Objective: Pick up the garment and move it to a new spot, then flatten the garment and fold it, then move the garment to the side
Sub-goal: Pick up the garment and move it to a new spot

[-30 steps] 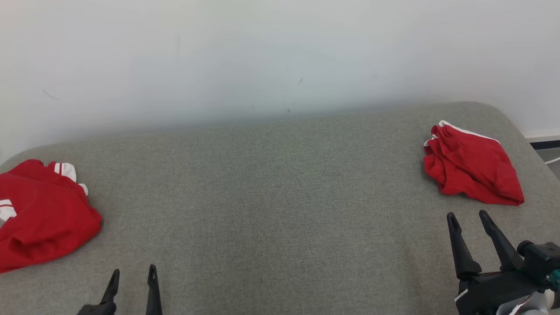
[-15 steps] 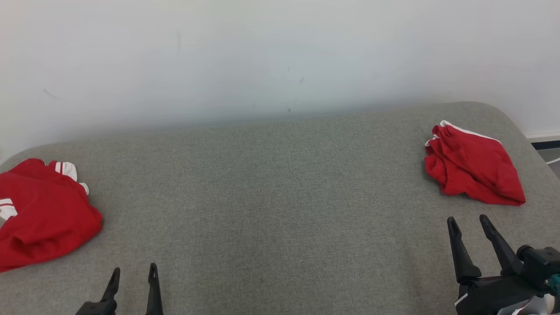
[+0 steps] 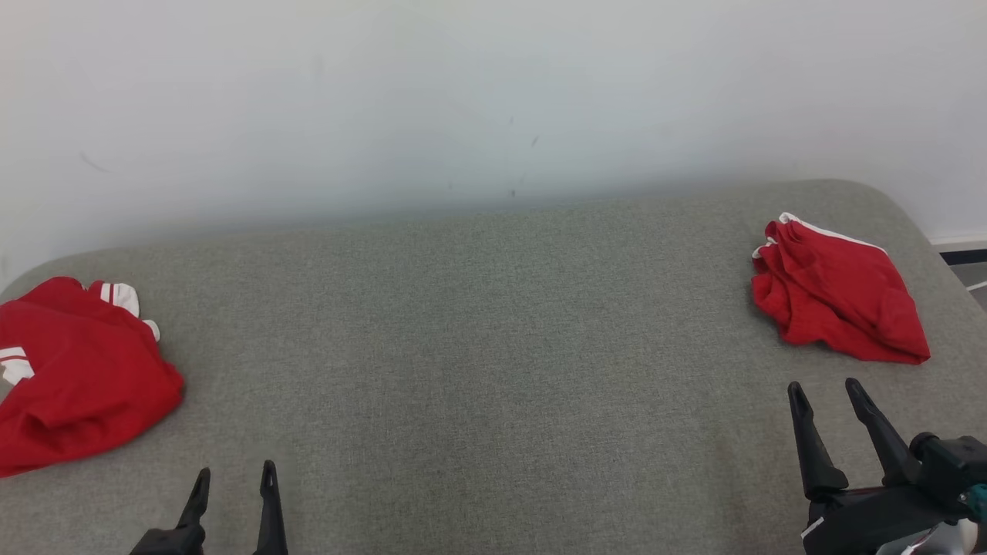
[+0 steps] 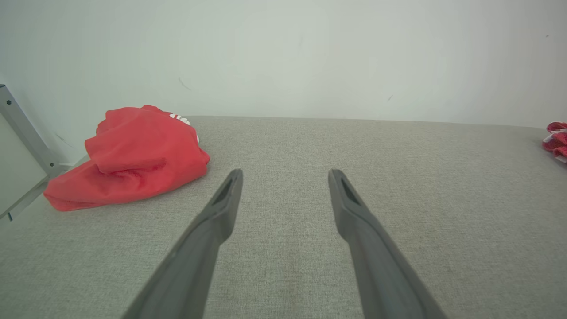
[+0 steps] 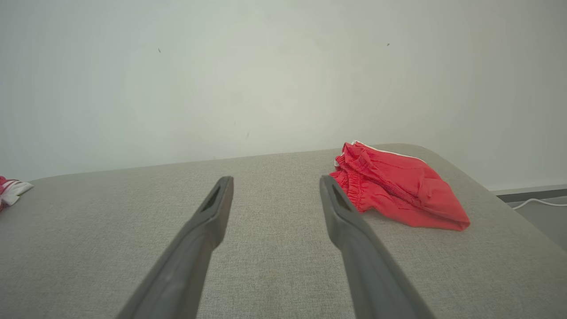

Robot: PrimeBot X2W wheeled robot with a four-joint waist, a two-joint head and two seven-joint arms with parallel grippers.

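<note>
The left gripper (image 3: 235,470) at 7 o'clock and the right gripper (image 3: 823,385) at 5 o'clock hovered with fingers apart and empty over the grey woven padded surface (image 3: 478,347), the right one just beside the crumpled red white-trimmed shorts (image 3: 840,297) at 2 o'clock, probably for pickup, well apart from the bunched red white-striped garment (image 3: 77,385) at 9 o'clock.

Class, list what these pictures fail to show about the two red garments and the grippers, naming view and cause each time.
Left red garment: head view's left edge cuts it off; crumpling hides its kind.
Right red garment: its own folds hide its lower layers; left wrist view's right edge leaves a sliver.
Left gripper: head view's bottom edge cuts its body.
Right gripper: head view's lower right corner cuts its arm.
</note>
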